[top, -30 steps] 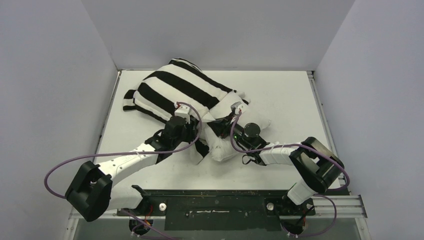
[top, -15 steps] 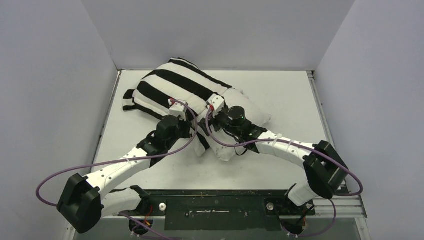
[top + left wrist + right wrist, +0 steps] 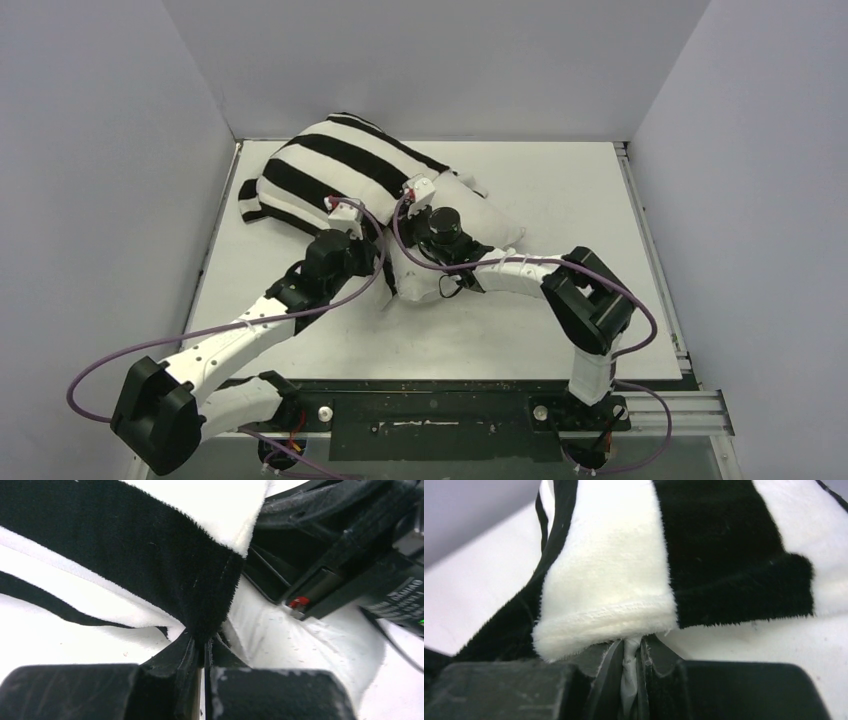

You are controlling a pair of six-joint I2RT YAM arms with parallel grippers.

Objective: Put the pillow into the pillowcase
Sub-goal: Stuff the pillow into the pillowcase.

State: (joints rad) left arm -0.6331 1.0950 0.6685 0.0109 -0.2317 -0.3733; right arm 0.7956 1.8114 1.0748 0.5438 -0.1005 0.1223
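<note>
Striped pillowcase [image 3: 330, 165] hem is pinched shut in my left tool [image 3: 205, 651] and right tool [image 3: 630, 654]. Both bites look thin, so dragging it over the pillow [image 3: 482, 215] may slip them.

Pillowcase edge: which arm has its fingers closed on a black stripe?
The left fingers: they pinch a black stripe of the pillowcase. The right fingers hold white cloth just below a white stripe.

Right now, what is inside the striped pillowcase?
The off-white pillow, partly: its near end sticks out of the opening. The pillowcase covers the rest, so its depth inside cannot be seen.
</note>
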